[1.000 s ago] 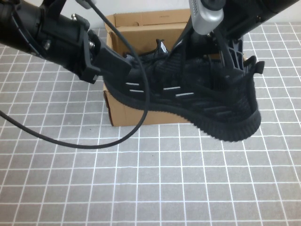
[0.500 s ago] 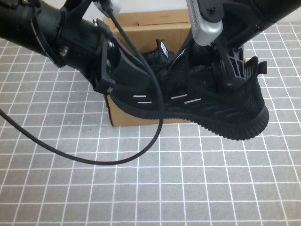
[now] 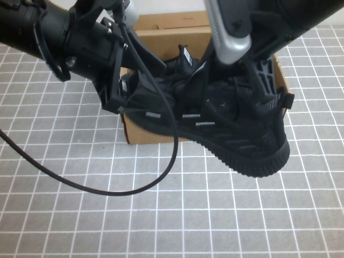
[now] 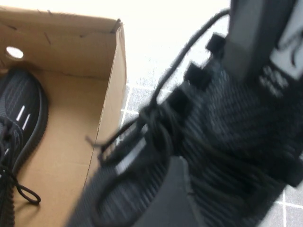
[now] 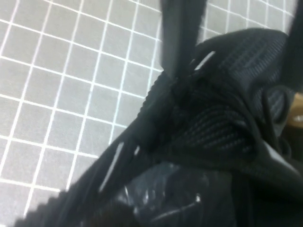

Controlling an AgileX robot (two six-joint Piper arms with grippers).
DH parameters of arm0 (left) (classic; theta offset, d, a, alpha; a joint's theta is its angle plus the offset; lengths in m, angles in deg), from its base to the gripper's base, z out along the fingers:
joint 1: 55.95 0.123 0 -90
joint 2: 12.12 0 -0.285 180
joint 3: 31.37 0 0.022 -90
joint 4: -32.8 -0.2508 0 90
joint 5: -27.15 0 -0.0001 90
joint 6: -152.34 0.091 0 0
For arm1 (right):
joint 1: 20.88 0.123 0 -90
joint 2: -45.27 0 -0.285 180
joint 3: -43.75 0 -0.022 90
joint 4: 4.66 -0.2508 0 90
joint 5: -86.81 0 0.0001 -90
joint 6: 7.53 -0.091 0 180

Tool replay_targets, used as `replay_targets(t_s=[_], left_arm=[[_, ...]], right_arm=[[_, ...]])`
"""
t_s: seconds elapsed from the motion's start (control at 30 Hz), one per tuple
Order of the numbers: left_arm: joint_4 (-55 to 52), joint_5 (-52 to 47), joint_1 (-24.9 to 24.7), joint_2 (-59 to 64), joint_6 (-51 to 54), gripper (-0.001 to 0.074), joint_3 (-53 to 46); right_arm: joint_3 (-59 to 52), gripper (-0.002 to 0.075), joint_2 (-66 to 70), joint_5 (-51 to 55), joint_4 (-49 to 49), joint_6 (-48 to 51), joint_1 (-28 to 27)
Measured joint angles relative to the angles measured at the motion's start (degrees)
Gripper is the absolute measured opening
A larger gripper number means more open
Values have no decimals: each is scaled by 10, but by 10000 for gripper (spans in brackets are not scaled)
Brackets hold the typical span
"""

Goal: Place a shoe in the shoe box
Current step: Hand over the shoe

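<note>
Over the box's near wall, my left pincer (image 3: 141,95) is clamped on the toe of the shoe (image 3: 231,126), and my right pincer (image 3: 257,88) grips its heel collar from above, so the shoe hangs between both arms. It is in the air, toe above the left part of the shoe box (image 3: 161,32), heel jutting out past the near right corner over the tabletop (image 3: 64,177). The mate (image 4: 19,127) already lies inside along one wall. I judge this the carry-and-lower step: next I must swing the heel farther in, align the shoe with the free lane beside the mate, then lower and release. Compared with half a second ago, the toe has gone deeper behind my left wrist and the heel has pulled left and dipped.
</note>
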Motion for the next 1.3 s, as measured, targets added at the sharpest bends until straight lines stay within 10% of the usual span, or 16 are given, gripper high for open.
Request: replay_targets(t_s=[1.3], left_arm=[[-26,0,-45,32,25,489,0]], right_arm=[[0,-6,0,0,43,29,32]])
